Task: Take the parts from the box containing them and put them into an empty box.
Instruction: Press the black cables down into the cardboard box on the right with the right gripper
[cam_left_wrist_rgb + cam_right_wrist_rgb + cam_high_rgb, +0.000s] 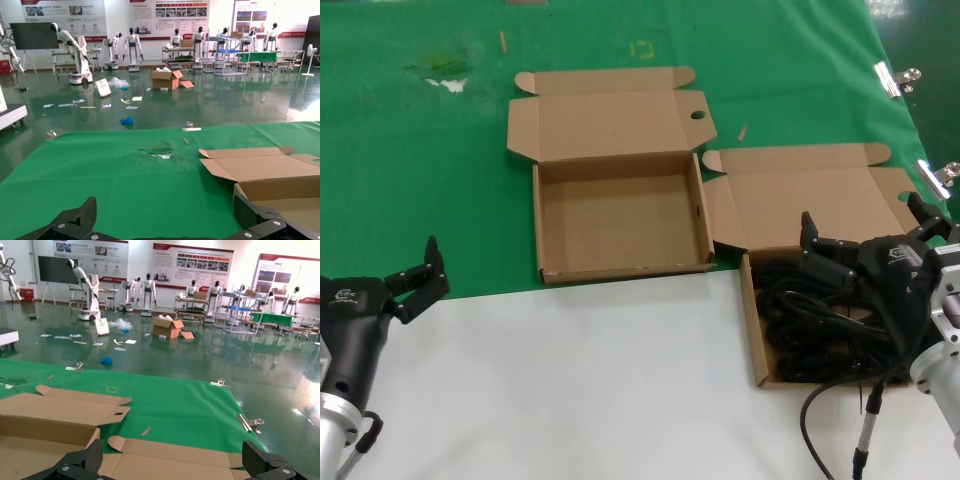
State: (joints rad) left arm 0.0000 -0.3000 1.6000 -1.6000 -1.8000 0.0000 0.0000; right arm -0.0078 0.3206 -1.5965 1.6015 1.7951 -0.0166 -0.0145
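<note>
Cardboard is making up both boxes lying open on the table. An empty box [620, 215] is sitting near the middle of the scene on the green cloth [420, 150], its lid [610, 112] folded back toward the far side, with a small round hole showing near the lid's right end. To its right and a little nearer, the box containing them [757, 330] is resting partly on the green cloth and partly on the white surface [570, 380], its lid likewise lying open on the far side. The parts [810, 335], a tangle of thin black cables, are filling this right-hand box.

The right gripper [865, 235] is hanging over the right box, above the cables, with its fingers spread wide and holding nothing; its right wrist view is showing the two fingertips [80, 462] well apart. The left gripper [420, 275] is waiting at the near left, over the edge where green cloth meets white surface, well apart from both boxes, its fingers also parted and empty. Metal clips [895, 78] are pinning the cloth at the far right edge.
</note>
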